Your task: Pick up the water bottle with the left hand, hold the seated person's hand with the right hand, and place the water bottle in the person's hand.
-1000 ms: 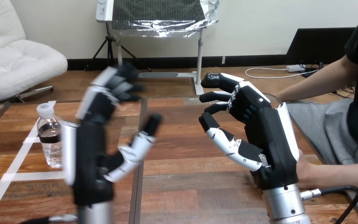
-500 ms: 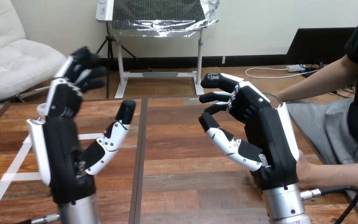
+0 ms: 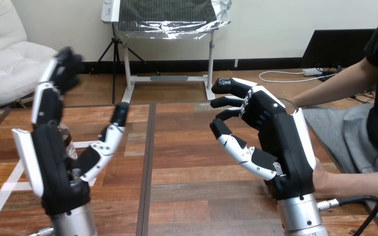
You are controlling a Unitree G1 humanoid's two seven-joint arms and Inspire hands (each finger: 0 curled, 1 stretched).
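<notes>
The clear water bottle point(image 3: 69, 145) stands on the table at the left, almost wholly hidden behind my left hand point(image 3: 54, 162). That hand is raised upright in front of it, fingers loosely bent and thumb spread toward the right, open and holding nothing. My right hand point(image 3: 280, 142) is held up at centre right, fingers loosely bent toward the left with nothing in them. The person's hand point(image 3: 325, 181) rests just behind and to the right of my right hand's back, touching or very near it; my fingers do not curl round it.
White tape lines point(image 3: 10, 186) mark the wooden table at the left. A dark seam point(image 3: 147, 162) runs down the table's middle. The person's forearm point(image 3: 364, 184) lies along the right edge.
My left hand has swung leftward and now stands in front of the bottle, hiding it. My right hand and the person's hand have stayed still.
</notes>
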